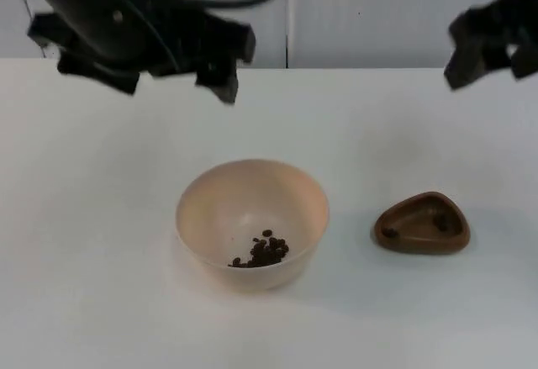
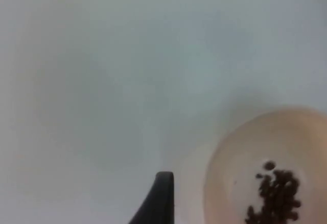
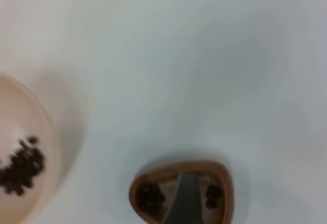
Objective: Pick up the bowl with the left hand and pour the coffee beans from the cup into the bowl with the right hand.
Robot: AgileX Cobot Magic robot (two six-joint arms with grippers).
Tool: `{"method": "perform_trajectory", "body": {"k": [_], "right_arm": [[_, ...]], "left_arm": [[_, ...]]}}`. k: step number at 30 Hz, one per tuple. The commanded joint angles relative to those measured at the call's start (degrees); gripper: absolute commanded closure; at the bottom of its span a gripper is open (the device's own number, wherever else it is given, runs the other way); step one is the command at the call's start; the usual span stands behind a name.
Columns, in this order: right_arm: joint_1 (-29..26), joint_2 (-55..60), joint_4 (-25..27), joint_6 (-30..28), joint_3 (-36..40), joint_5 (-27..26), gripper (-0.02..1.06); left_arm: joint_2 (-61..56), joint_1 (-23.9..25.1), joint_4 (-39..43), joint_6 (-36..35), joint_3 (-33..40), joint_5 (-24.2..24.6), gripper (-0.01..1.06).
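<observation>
A pale pink bowl (image 1: 220,209) stands on the white table (image 1: 101,218) near the middle, with a small heap of coffee beans (image 1: 263,251) in it. To its right a brown rounded-triangle cup (image 1: 422,224) sits upright with a few beans left inside. My left gripper (image 1: 227,71) hangs high behind the bowl, clear of it and holding nothing. My right gripper (image 1: 471,54) hovers up behind the cup, also apart from it. The left wrist view looks down on the bowl (image 2: 240,157) and its beans (image 2: 278,198). The right wrist view takes in the cup (image 3: 145,196) and the bowl (image 3: 20,117).
The grey partition wall (image 1: 378,16) closes off the table's far edge behind both arms. Bare white table surrounds the bowl and the cup on every side.
</observation>
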Motion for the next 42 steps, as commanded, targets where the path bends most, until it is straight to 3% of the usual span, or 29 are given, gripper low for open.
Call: {"method": "perform_trajectory", "body": {"k": [1,9,17,20,29,36,42], "right_arm": [[0.2,-3.6,0.3,-0.8,0.0,1.4,0.38],[0.2,-18.4,0.2,-0.9,0.0,3.9,0.38],[0.2,-26.3,1.1,-2.5,0.0,5.0,0.38],[0.2,-28.9,1.1,-2.9,0.1,7.8,0.38],[0.2,-39.0,1.1,-2.9,8.0,7.7,0.38],[0.2,-47.7,1.1,-2.9,15.1,7.7,0.38],[0.2,-55.5,1.6,-2.9,19.8,8.2,0.38]], "left_arm": [[-3.2,0.0,0.1,-0.3,-0.2,0.2,0.19],[-15.8,0.0,0.6,-0.3,-0.2,0.8,0.19],[-21.8,0.0,0.7,0.5,-0.2,2.0,0.19],[-23.4,0.0,0.5,1.3,-0.2,3.2,0.19],[-26.8,0.0,-2.2,6.5,0.3,7.4,0.19],[-31.6,0.0,-8.2,11.0,6.0,3.9,0.19],[-36.5,0.0,-8.6,12.2,11.4,2.5,0.19]]}}
